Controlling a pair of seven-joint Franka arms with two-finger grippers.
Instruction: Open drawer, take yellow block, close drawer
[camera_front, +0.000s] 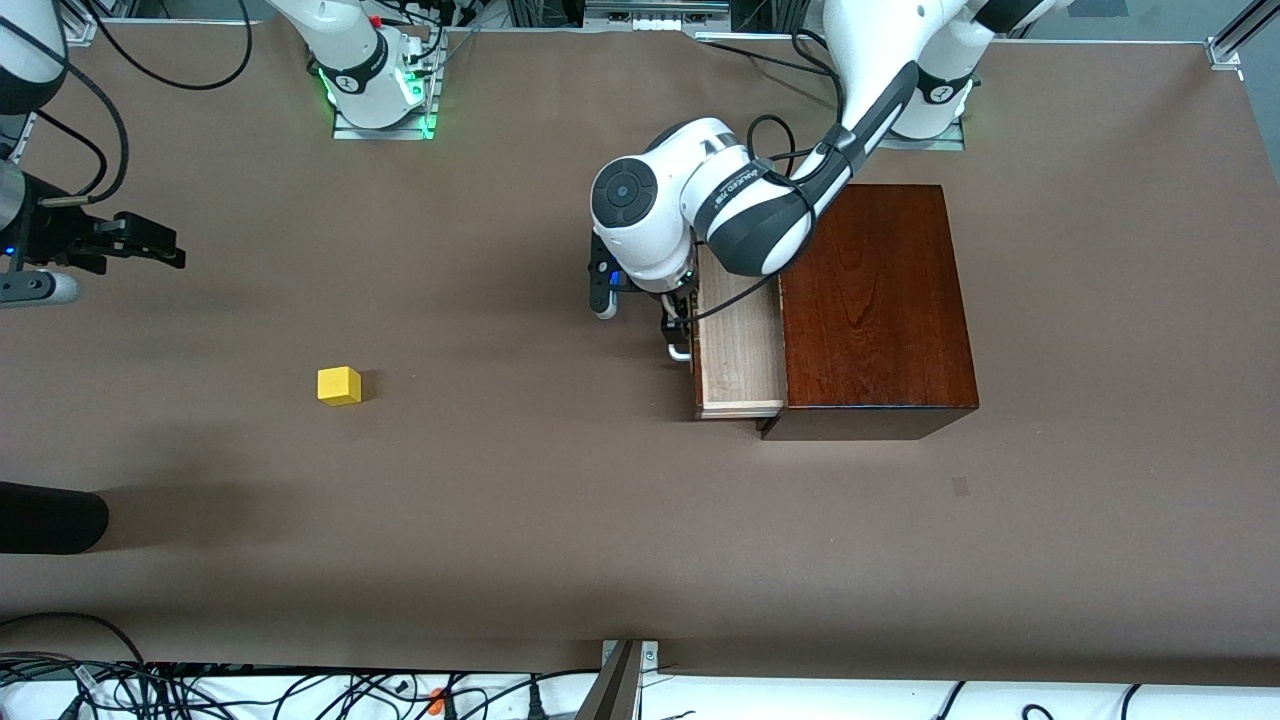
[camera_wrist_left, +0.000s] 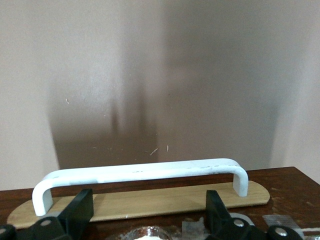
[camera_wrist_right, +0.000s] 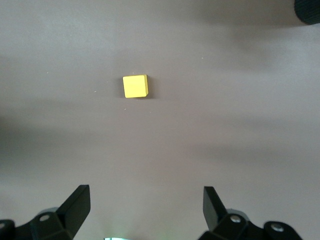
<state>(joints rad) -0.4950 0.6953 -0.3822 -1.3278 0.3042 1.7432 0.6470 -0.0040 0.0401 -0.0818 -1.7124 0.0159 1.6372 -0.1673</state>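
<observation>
Both arms are glossy white shells with dark grey joint bands, and black cables loop along the outside. There's a round dark cap at 9 o'clock on the left wrist. Bases glow green. Black fingers are wedge shaped, with silver screws.

Front view looks down from high across the table at both bases; left wrist view sits close on the drawer handle; right wrist view shares the yellow block with front.

Yellow block — on table
</observation>
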